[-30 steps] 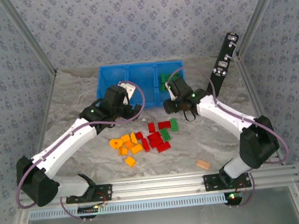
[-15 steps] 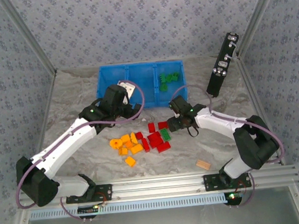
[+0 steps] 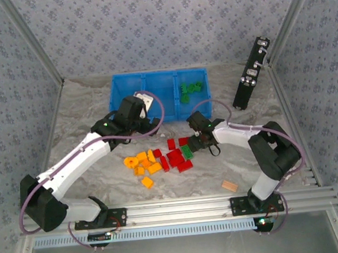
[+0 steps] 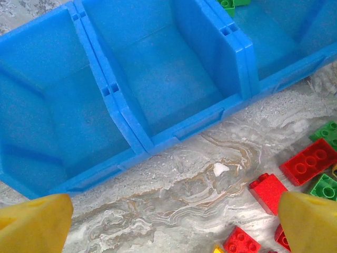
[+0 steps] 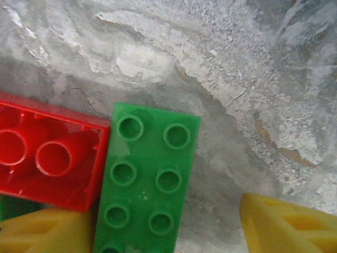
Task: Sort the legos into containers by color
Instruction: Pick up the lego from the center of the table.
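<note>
right jaws hang part-open astride the green brick (image 5: 147,179) on the table (image 5: 237,79), near the blue tray (image 4: 126,121); left jaws wide, empty. picking greens: next i close squarely, clear of the red brick (image 5: 47,158).

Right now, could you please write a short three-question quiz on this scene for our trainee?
1. True or false: all three compartments of the blue tray are filled.
2. What colour is the brick between the fingers of the right gripper? A red, B green, C orange.
3. Fill in: the jaws of the left gripper stand ____.
Key: 1 false; 2 B, the green brick; 3 open.
</note>
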